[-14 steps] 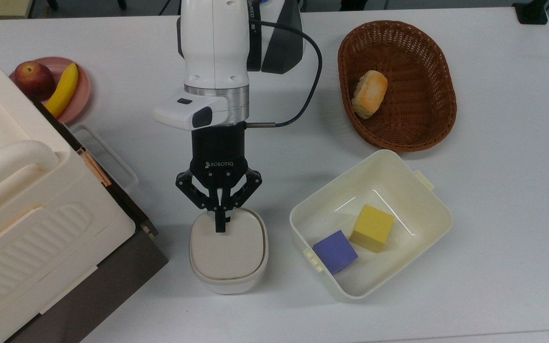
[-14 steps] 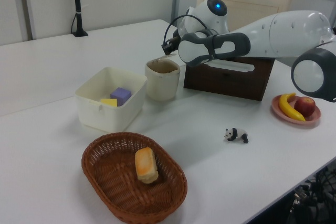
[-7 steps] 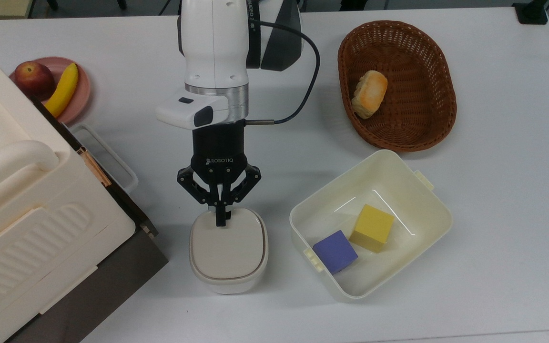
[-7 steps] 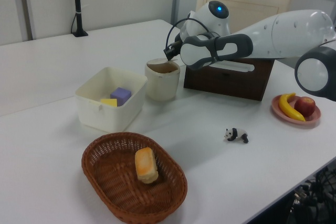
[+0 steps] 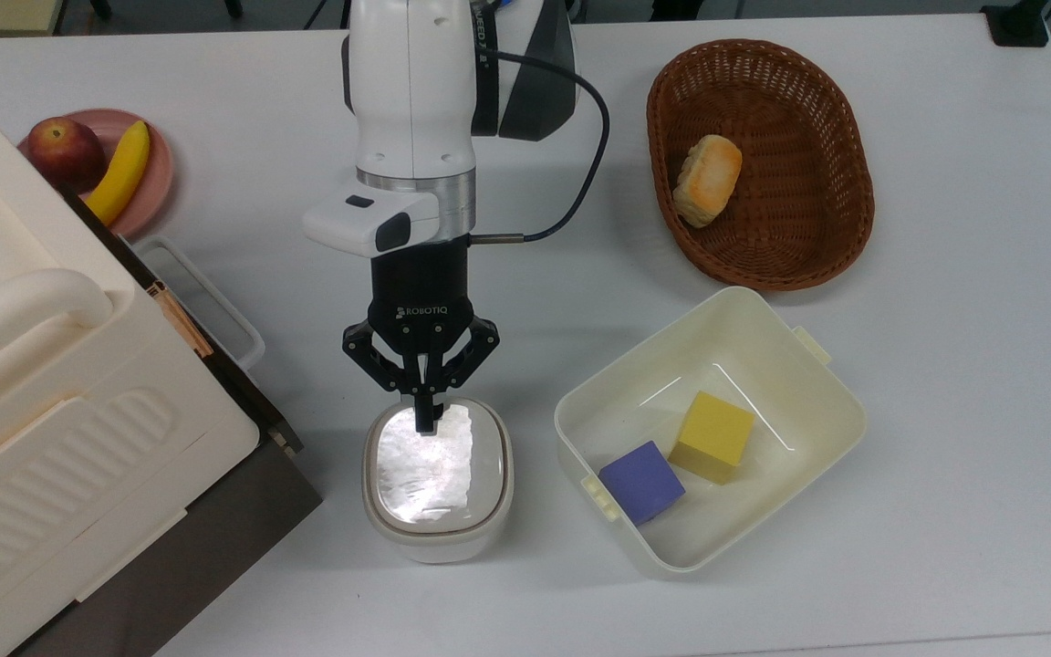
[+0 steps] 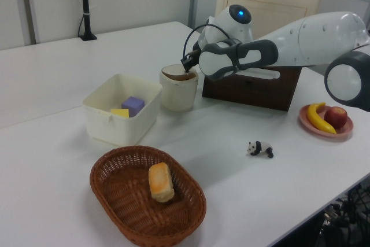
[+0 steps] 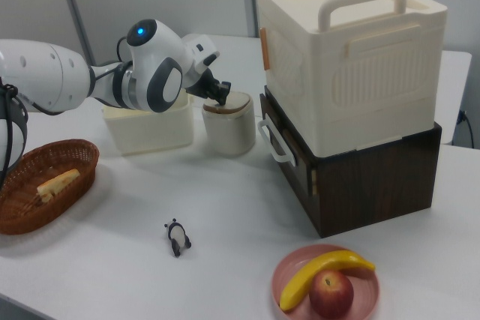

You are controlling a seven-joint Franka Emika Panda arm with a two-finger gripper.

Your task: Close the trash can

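— Gripper (image 5: 423, 412) first: where is it sitting?

— My gripper is hanging over the trash can (image 5: 438, 482), at the lid's edge nearest my arm. Its two fingers are pressing together into one dark tip, with nothing between them, and that tip is touching the lid or hovering just above it; I cannot tell which.

— And the trash can itself?

— One trash can is standing on the white table (image 5: 945, 365). In the top view its lid is tilted partly open and giving off a bright glare. In the left view (image 6: 178, 88) the lid looks slightly tilted, with a dark line showing under its rim.

— What is lying around the trash can? Count it for me.

— On the top view's right of the trash can, just beside it, one cream tub (image 5: 817, 401) is holding two blocks: one yellow block (image 5: 712, 436) and one purple block (image 5: 641, 481). Beyond the tub, one wicker basket (image 5: 840, 182) is carrying one bread roll (image 5: 706, 180). On the top view's left of the trash can, one big cream box with a handle (image 5: 33, 401) is sitting on one dark wooden box (image 5: 243, 511). Well apart from the trash can, one pink plate (image 5: 156, 173) is bearing one apple (image 5: 64, 151) and one banana (image 5: 121, 171). In the left view, one small panda figure (image 6: 259, 149) is lying on the table, well apart from the trash can.
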